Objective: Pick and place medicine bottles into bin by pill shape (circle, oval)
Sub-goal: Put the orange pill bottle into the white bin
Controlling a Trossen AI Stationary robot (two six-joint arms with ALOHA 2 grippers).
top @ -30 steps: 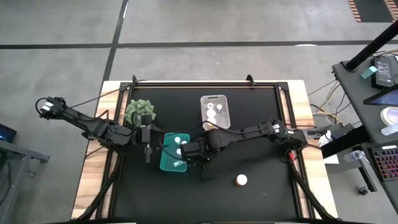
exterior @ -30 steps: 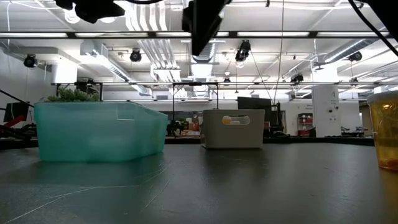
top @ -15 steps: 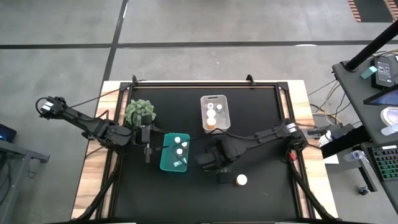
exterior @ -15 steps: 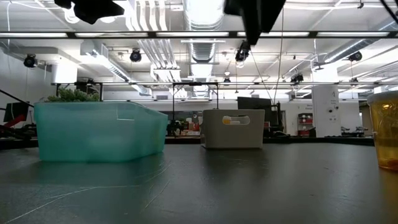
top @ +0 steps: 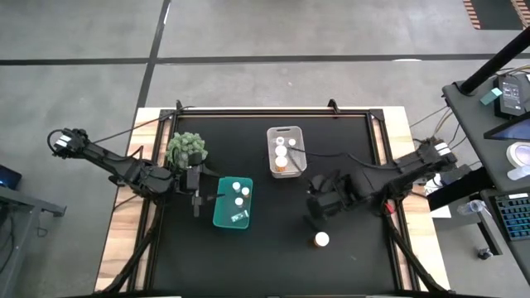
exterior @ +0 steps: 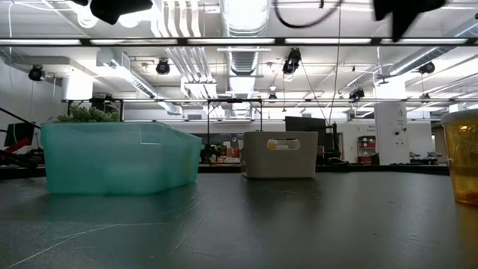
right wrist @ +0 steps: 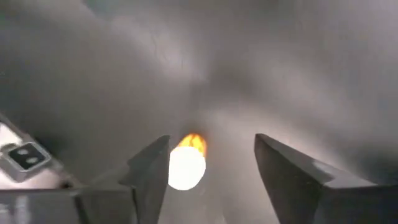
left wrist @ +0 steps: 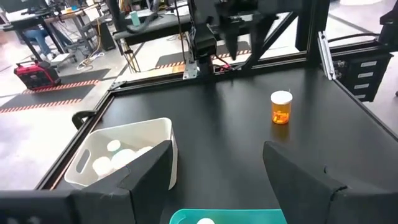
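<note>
Amber bottle with white cap, alone on bare black tabletop, upright, well apart from both bins. Right gripper up above, close by, toward the white bin; fingers spread wide and holding nothing, bottle framed in the gap in the right wrist view. Not yet down around it. Left gripper parked just beside the teal bin, fingers released too, empty. Teal bin holding three bottles, white bin several more. Green plant off at the teal bin's far corner.

Likely next: down over the lone bottle and closing on it. Risks, as judgement: a finger landing on the cap instead of passing beside it, tipping the bottle and sending it rolling across the smooth tabletop; closing too high, on the cap only, leaving a weak hold and a drop on the way. Pill shape inside not readable here, so wrong bin also possible. Little danger of arm collision, left arm well clear.
</note>
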